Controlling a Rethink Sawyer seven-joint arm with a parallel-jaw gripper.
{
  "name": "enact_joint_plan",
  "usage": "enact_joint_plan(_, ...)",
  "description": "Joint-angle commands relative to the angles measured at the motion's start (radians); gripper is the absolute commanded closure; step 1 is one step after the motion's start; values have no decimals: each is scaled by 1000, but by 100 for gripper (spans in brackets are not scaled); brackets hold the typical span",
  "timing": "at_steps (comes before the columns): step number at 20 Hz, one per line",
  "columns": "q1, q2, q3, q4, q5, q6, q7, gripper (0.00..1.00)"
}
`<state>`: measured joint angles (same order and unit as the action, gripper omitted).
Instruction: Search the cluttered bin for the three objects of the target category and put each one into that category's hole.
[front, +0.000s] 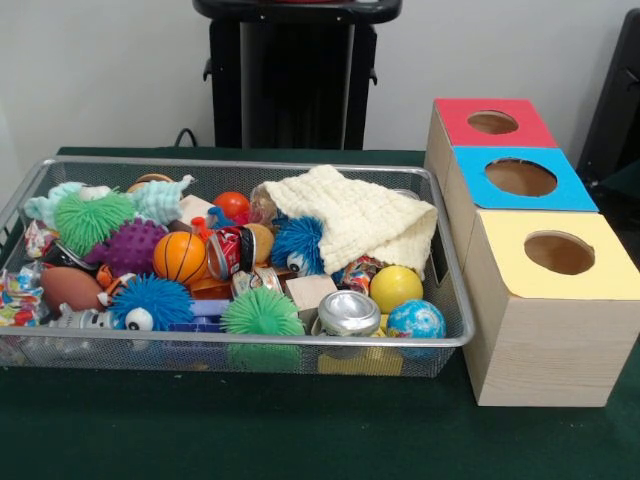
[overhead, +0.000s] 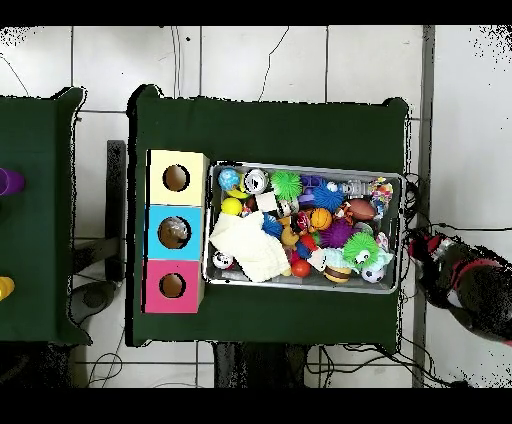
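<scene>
Wire bin (front: 455, 335) packed with toys, untouched.
We see a cream knitted cloth (front: 355, 215) draped over the clutter; we cannot make out the gripper clearly in either view, so we cannot tell its state.

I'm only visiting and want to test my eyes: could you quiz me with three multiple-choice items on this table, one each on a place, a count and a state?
1. Where does the cream knitted cloth lie?
A. on the yellow box
B. in the wire bin, at the end nearest the boxes
C. on the floor

2. How many wooden boxes with holes stand beside the bin?
A. two
B. three
C. five

3. The bin is:
A. piled with toys
B. empty
C. overturned

Answers: 1 B, the cloth drapes over toys there. 2 B, red, blue and yellow tops. 3 A, balls and cans fill it.
</scene>
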<state>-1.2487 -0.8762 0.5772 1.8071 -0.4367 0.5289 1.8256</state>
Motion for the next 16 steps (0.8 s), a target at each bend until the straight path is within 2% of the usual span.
enact_joint_plan(1, 5, 87, 110, 121, -147, -71, -227, 0)
enact_joint_plan(9, 28, 107, 105, 119, -226, -118, -156, 0)
enact_joint_plan(16, 61, 142, 54, 136, -320, -242, -73, 0)
